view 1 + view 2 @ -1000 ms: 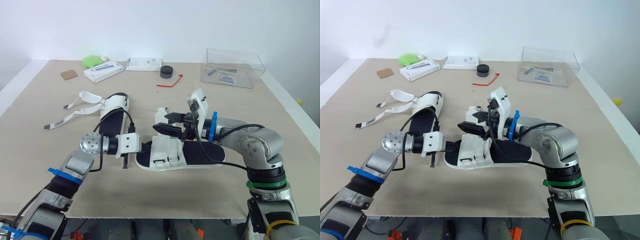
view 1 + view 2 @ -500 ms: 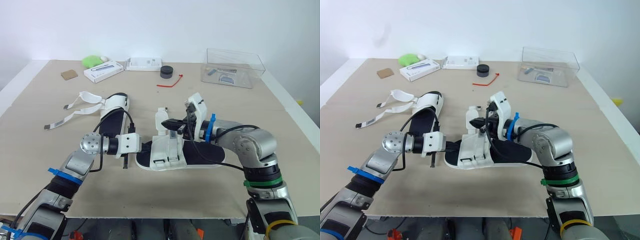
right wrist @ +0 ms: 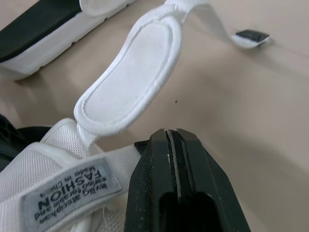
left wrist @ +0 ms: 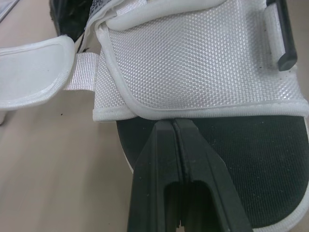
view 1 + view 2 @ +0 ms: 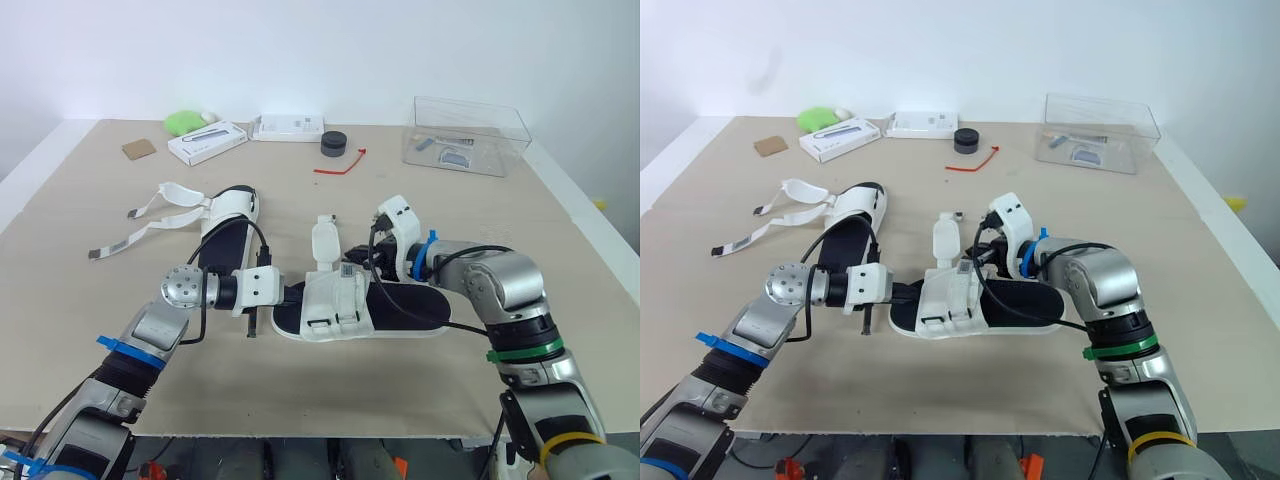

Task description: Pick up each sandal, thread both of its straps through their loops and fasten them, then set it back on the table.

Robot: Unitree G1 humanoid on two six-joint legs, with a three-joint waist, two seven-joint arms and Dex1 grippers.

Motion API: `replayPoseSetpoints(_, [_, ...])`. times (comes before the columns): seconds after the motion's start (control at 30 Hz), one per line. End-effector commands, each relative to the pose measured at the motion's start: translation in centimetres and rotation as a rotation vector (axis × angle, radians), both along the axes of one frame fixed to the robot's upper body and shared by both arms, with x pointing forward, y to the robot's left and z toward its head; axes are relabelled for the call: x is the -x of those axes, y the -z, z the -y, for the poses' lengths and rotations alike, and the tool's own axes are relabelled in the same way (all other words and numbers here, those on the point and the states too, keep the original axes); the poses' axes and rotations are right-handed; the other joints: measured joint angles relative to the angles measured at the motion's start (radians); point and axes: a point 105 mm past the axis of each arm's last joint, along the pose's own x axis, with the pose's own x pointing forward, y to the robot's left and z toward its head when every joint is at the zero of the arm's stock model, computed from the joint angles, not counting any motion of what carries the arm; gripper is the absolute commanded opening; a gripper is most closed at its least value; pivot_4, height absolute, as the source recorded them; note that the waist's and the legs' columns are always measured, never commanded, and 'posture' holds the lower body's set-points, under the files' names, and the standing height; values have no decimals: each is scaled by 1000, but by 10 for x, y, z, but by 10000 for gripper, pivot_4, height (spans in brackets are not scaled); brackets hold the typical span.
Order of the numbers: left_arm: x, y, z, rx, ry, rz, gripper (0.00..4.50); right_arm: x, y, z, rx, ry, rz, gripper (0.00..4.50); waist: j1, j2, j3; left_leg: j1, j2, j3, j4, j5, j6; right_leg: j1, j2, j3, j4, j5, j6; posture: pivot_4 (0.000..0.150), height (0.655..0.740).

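Between my two grippers, near the middle of the table (image 5: 300, 390), lay the near sandal (image 5: 405, 306), its strapped end toward my left and its bare black footbed toward my right. My left gripper (image 4: 174, 123) sat at the strapped end, fingers pressed together with no gap, tips over the footbed right at the edge of the white mesh upper (image 4: 193, 58). My right gripper (image 3: 171, 131) was closed too, its tips beside the sewn label (image 3: 67, 195) on the upper's far side. One padded strap tab (image 5: 324, 245) stuck out loose from the upper. The second sandal (image 5: 228, 222) lay farther to my left, its two straps (image 5: 160, 213) splayed on the table. At the far right stood a clear plastic box (image 5: 490, 125) holding a few small dark items (image 5: 455, 157) I could not make out.
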Motion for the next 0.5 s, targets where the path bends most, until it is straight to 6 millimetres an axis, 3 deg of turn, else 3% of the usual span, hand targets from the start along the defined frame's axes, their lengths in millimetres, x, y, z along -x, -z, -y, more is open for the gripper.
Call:
replayPoseSetpoints(0.03, [2,13,-2,-46,-5,-29,0,9,-8,-7,-20,-51,-1,315,0,0,0,0,0,0,0,0,0,0,0,0,0,0,0,1500,7400])
replayPoseSetpoints(0.27, [1,13,-1,-43,-7,-26,0,2,-16,-3,-33,-31,17,315,0,0,0,0,0,0,0,0,0,0,0,0,0,0,0,1500,7400])
replayPoseSetpoints(0.37, [0,12,-1,-44,-8,-25,0,-10,-37,5,-95,-5,52,8685,0,0,0,0,0,0,0,0,0,0,0,0,0,0,0,1500,7400])
replayPoseSetpoints(0.5, [0,13,-2,-51,-3,-21,0,-26,-61,4,-246,32,23,26449,-2,1,0,0,0,0,0,0,0,0,0,0,0,1,0,1500,7400])
